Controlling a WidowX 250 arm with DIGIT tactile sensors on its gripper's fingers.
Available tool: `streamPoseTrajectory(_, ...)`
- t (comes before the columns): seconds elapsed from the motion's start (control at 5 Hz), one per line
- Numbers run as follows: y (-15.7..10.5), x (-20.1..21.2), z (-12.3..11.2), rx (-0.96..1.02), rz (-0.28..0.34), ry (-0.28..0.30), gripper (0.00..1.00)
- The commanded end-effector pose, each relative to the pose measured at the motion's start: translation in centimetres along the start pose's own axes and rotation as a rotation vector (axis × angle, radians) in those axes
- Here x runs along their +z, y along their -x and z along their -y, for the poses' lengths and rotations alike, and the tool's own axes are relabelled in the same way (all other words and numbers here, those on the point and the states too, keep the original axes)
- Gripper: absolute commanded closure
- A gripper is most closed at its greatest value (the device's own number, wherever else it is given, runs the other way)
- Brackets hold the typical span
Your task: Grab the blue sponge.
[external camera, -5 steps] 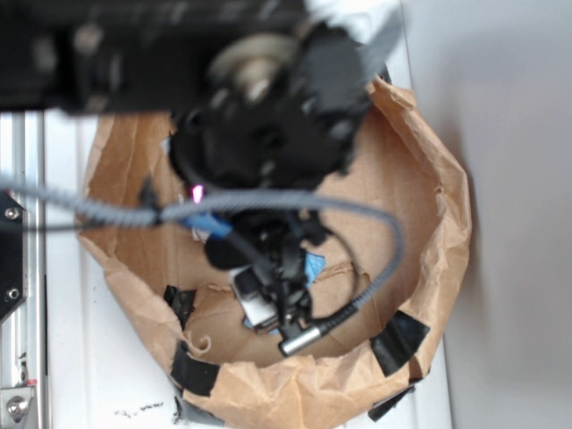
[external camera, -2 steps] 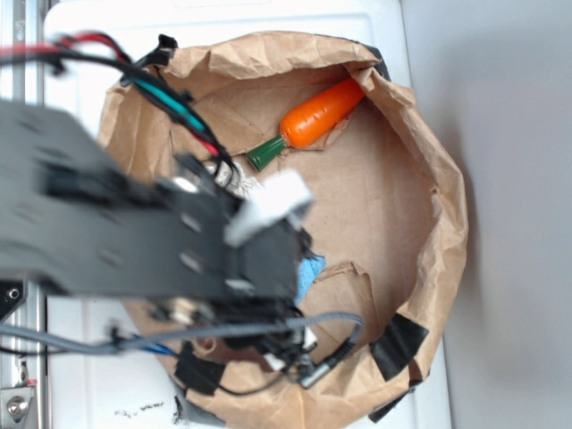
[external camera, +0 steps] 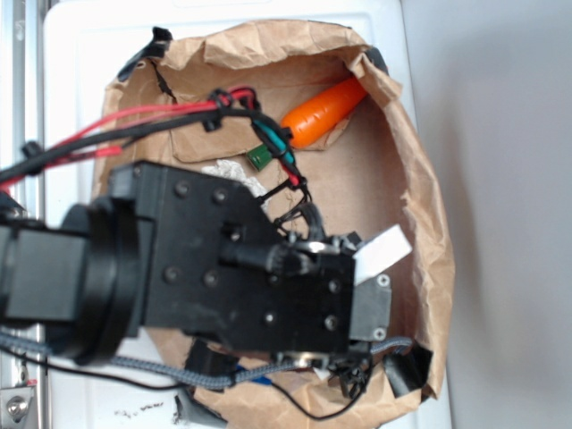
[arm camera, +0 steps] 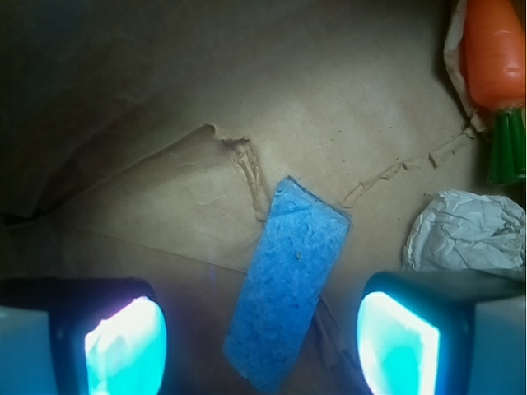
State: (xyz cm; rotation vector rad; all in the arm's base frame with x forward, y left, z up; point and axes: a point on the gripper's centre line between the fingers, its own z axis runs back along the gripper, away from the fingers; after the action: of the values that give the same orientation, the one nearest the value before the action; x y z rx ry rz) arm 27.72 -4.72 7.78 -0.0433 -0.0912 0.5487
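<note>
The blue sponge [arm camera: 286, 284] lies flat on the brown paper floor of the bag, slanted, its near end between my two fingers. My gripper [arm camera: 262, 346] is open, with the glowing pads [arm camera: 123, 346] wide on either side of the sponge and not touching it. In the exterior view the arm [external camera: 232, 268] covers the lower middle of the bag and hides the sponge and the fingers.
An orange toy carrot [external camera: 323, 112] with a green stem lies at the far side of the paper bag [external camera: 429, 223]; it also shows in the wrist view [arm camera: 492, 49]. A crumpled off-white paper wad [arm camera: 465, 233] lies right of the sponge. Black tape pieces [external camera: 409, 368] hold the bag's rim.
The arm has swung across the bag and now hangs over its lower middle. The carrot, hidden a second ago, shows again. The sponge's blue edge is now covered in the exterior view.
</note>
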Motion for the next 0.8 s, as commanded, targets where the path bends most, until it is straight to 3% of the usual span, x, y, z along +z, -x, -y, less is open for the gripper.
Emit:
streamPoseTrajectory(0.0,-0.5,1.3,1.0,-0.024,0.044,0.043,0.00)
streamPoseTrajectory(0.6,0.0,-2.7,0.5,0.083,0.092,0.027,0.00)
